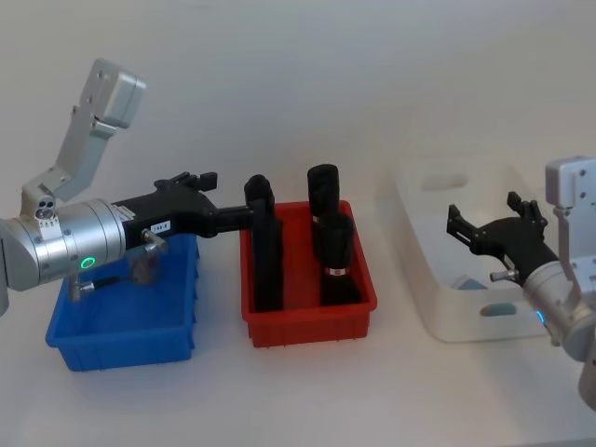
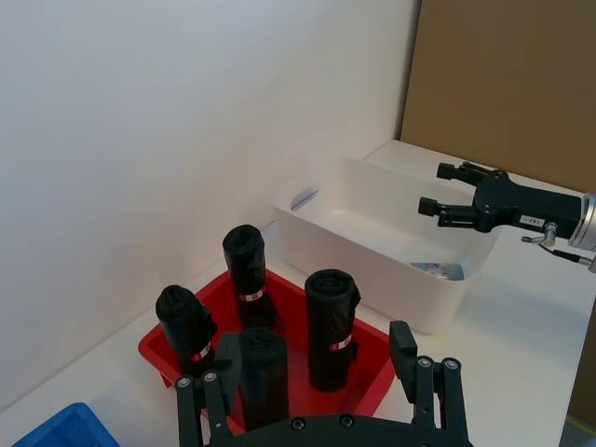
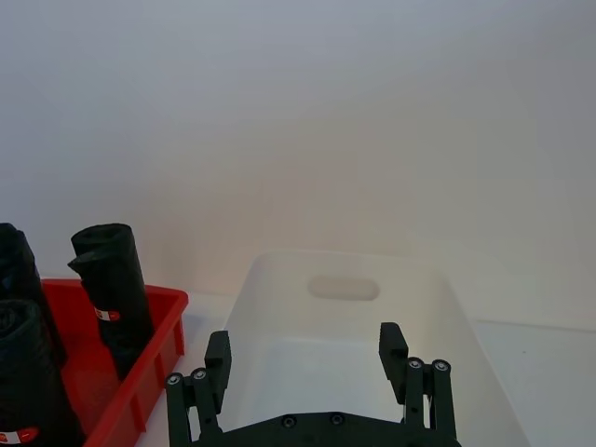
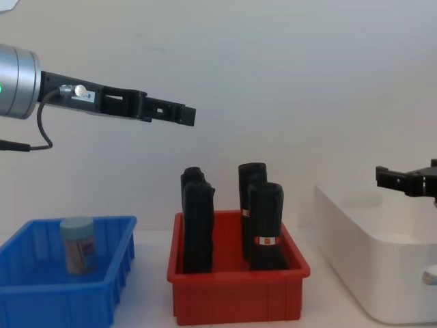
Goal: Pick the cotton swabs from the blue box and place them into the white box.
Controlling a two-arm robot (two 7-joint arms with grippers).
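Plain white table (image 1: 307, 400) against a plain white wall (image 1: 326, 74), nothing fancy. Three bins are lined up on it: the blue box (image 4: 61, 301) on the robot's left, a red bin (image 4: 239, 301) packed with upright black garbage bag rolls (image 4: 265, 225) in the middle, and the white box (image 4: 369, 273) on the right.

One cotton swab jar (image 4: 77, 244) can be seen standing in the blue box, lid up, so its long axis is vertical. The left gripper (image 4: 184, 115) is held high and level, fingers spread with nothing between them, tips out past the blue box and above the red bin. So the jar lies below those tips and back toward the robot's left, not ahead of them. Probably the arm has to be pulled back and lowered, and the wrist tipped down, before the jar can be taken around its sides.

The right gripper (image 1: 484, 216) is parked over the white box, also spread and empty, well apart from the jar, so the left arm is clearly the nearer one. Something pale blue is lying at the bottom of the white box; what it is can't be told for sure.
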